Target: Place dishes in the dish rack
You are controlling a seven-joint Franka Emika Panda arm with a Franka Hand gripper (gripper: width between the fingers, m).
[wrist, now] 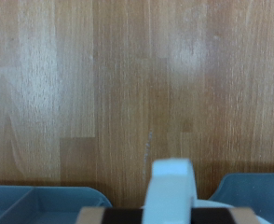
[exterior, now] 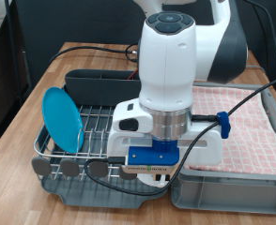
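The light-blue plate [exterior: 61, 117] stands on edge in the dish rack [exterior: 99, 124], at the exterior view's left. The rack's round grey tabs [exterior: 74, 168] line its near edge. My gripper's hand [exterior: 164, 131] hangs over the rack's right side, next to the plate; a blue mount [exterior: 153, 155] sits above the fingers. In the wrist view a white thing [wrist: 171, 189] sits between two blue parts [wrist: 30, 198] over bare wood. I cannot tell what it is, but it is gripped. The wooden spoon is out of view.
A grey bin [exterior: 234, 190] lined with pink checked cloth [exterior: 251, 117] stands at the exterior view's right, against the rack. A dark long box [exterior: 96, 82] lies behind the rack. Black cables [exterior: 82, 49] run over the wooden table [exterior: 30, 98].
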